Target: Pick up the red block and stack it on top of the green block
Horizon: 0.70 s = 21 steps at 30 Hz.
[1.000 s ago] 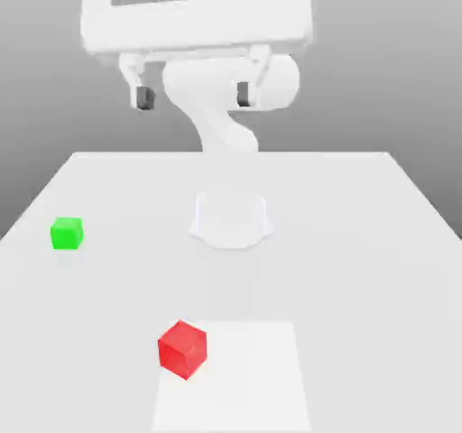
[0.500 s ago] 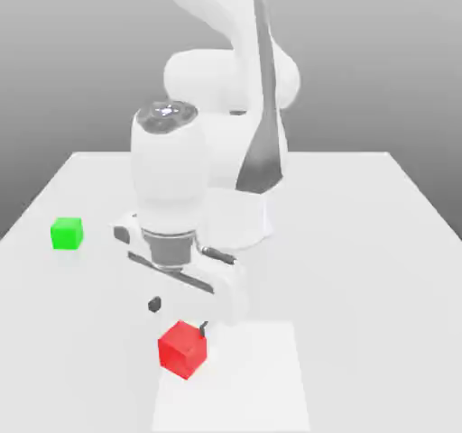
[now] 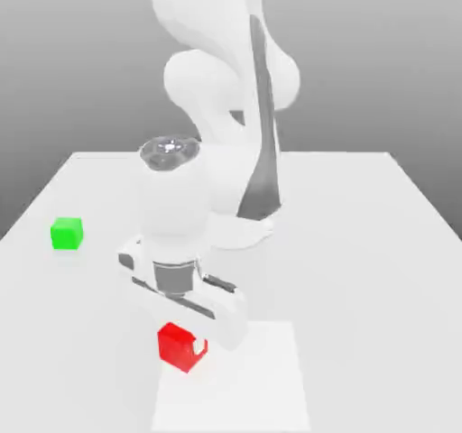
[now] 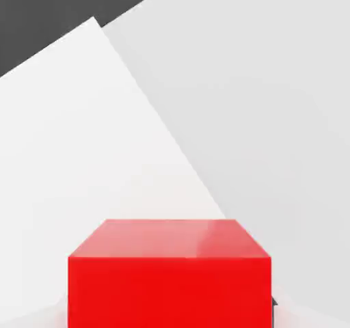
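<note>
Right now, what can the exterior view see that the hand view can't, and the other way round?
Only the exterior view takes in the green block, sitting apart toward that view's left, and the white arm bent down over the table. Only the hand view gives a close look at the red block, its top face and front face. Both share the red block and the pale square patch beneath it.
</note>
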Available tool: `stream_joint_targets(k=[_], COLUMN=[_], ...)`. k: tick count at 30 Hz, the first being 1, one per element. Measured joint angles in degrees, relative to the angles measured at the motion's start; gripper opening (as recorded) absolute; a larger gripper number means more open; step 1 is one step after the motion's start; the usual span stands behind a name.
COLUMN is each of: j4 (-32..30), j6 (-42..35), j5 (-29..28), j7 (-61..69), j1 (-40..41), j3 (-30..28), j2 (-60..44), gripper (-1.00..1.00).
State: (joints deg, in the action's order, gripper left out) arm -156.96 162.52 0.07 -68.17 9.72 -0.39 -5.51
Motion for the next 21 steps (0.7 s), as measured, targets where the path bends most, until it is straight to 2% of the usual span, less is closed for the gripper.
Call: stream_joint_targets(k=[3,12,21], j4=[-0.67,-2.10,-3.97], j6=[-3.59,-8.00,-10.62], j5=[-1.78,-9.85,-14.18], j7=[-2.04,-12.72,-20.90], j1=[3.18,16.06,29.25], j3=[-1.39,-9.02,-17.23], j2=[4.61,12.47,17.97], gripper=[-1.00,-1.00,-1.00])
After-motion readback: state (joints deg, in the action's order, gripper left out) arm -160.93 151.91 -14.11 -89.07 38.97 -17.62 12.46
